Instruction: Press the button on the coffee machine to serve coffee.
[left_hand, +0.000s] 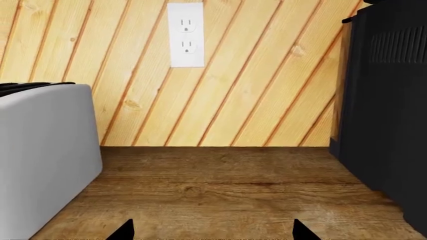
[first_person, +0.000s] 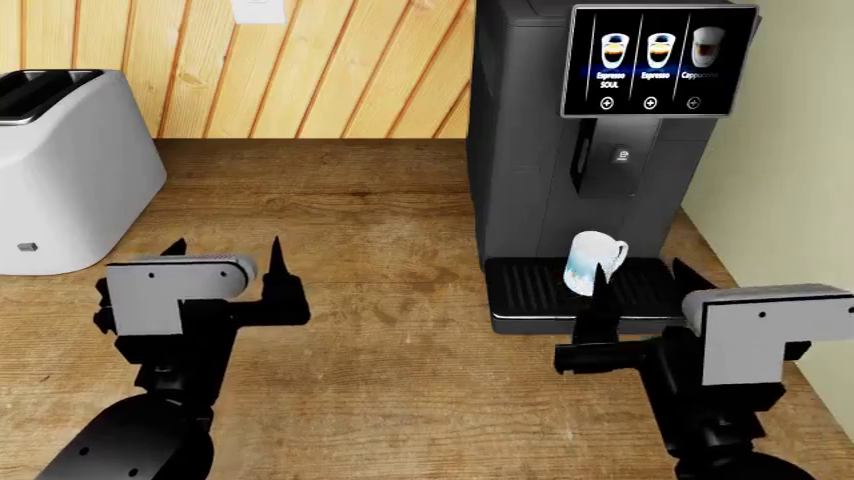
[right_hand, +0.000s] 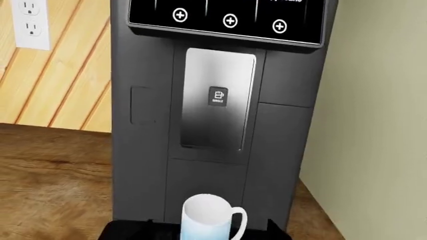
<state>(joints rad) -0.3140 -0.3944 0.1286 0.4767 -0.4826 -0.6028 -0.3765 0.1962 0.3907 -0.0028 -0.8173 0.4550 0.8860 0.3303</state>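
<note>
Coffee machine (first_person: 534, 150) at bench (first_person: 387, 330) back-right corner, mug (first_person: 593, 262) on drip tray. Button (right_hand: 218, 95) untouched; left hand (first_person: 224, 262) & right hand (first_person: 647, 290) both open, empty.

Coffee machine (right_hand: 213, 125): matt dark-grey casing, brushed-metal panel; mug (right_hand: 210, 217) glossy white; counter (first_person: 374, 300) grained wood; toaster (first_person: 67, 170) smooth white.

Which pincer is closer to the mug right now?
The right pincer, just in front of the mug on the drip tray. The left pincer sits far off, near the toaster.
</note>
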